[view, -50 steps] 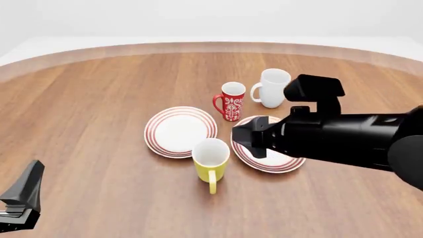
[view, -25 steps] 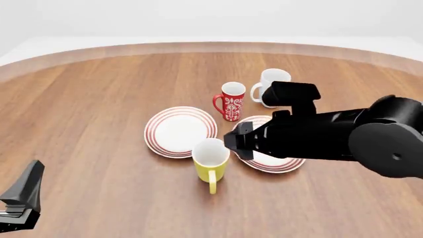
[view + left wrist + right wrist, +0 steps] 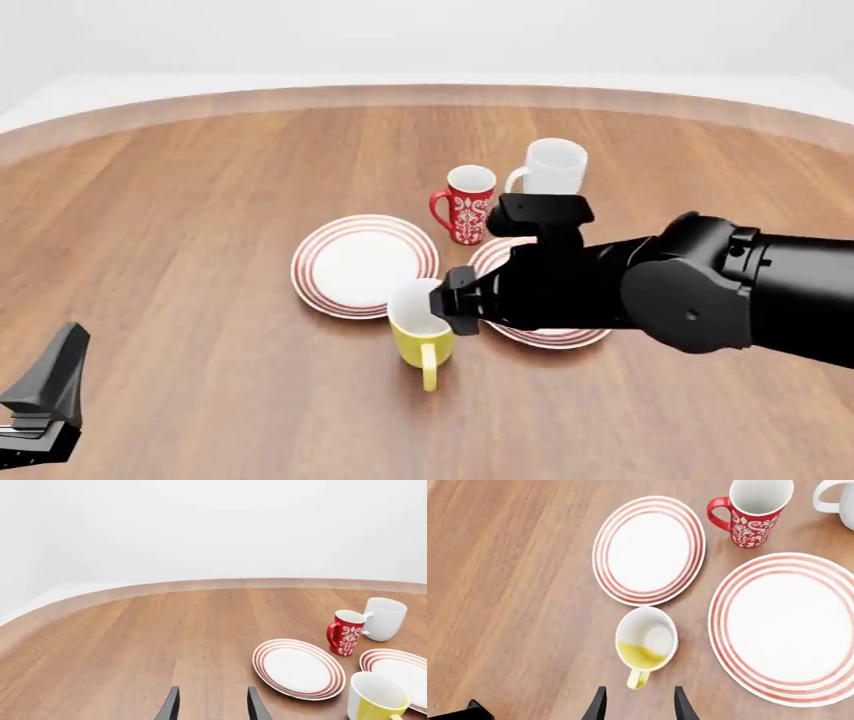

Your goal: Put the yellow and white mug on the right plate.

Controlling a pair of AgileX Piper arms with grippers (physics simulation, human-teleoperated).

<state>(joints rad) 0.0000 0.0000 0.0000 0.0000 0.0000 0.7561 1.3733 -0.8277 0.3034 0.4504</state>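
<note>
The approach is under way: the right claw (image 3: 454, 300), jaws parted and empty, hangs above the yellow and white mug (image 3: 424, 328), standing on the worktop (image 3: 200, 220) just left of the right plate (image 3: 541, 335), so next comes a descent to grip it.

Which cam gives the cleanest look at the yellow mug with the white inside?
Right wrist view: the yellow mug with the white inside shows whole from above, handle included. Front view has the right gripper covering part of its rim. Left wrist view cuts it off at the frame's bottom edge, only the top of the handle in sight.
</note>
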